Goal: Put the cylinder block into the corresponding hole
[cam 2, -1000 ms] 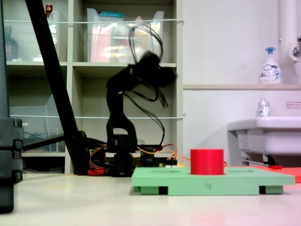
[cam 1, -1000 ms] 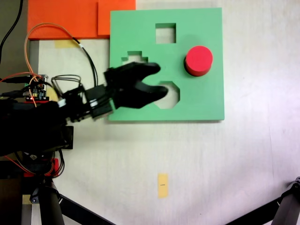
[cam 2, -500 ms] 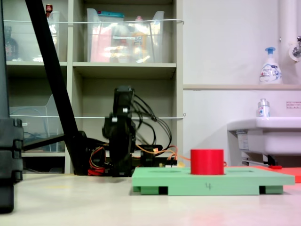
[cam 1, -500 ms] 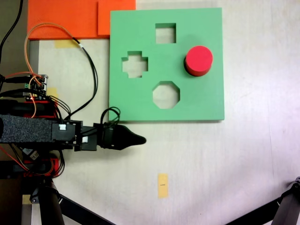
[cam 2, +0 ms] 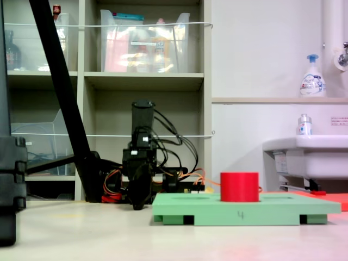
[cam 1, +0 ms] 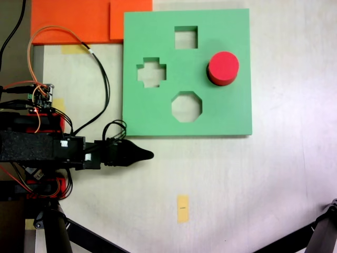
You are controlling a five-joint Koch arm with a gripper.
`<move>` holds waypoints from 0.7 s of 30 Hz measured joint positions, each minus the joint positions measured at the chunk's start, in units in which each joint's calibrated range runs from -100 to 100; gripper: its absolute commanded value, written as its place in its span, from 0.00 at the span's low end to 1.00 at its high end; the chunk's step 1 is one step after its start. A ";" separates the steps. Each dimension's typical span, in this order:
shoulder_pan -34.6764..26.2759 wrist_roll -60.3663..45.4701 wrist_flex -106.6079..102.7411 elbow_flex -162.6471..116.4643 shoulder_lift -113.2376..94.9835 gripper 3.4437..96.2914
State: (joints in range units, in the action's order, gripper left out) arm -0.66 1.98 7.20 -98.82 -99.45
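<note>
The red cylinder block (cam 1: pixel 223 65) stands upright on the right part of the green foam board (cam 1: pixel 231 113). In the second exterior view the cylinder block (cam 2: pixel 239 186) rises above the board (cam 2: pixel 244 207). The corresponding hole is hidden; the block covers its spot. The board's square, cross-shaped and octagonal cutouts are empty. My gripper (cam 1: pixel 143 154) lies off the board, just below its lower-left corner in the first exterior view. Its jaws are shut to a point, holding nothing. In the second exterior view the gripper (cam 2: pixel 138 202) hangs low, left of the board.
Orange foam sheets (cam 1: pixel 79 20) lie at the first exterior view's top left, touching the board. A circuit board with wires (cam 1: pixel 43 98) sits by the arm's base. A yellow tape strip (cam 1: pixel 182 208) marks the table. Shelves (cam 2: pixel 141 76) and a sink (cam 2: pixel 304 155) stand behind.
One second ago the open gripper hovered over the board's left half. It has since swung off the board, shut, folded low, and drawn back slightly left. The block has not moved.
</note>
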 measured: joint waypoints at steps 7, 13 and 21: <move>0.00 0.00 0.00 0.00 0.00 0.50; 0.00 0.00 0.00 0.00 0.00 0.50; 0.00 0.00 0.00 0.00 0.00 0.50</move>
State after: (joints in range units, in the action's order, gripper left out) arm -0.66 1.98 7.20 -98.82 -99.45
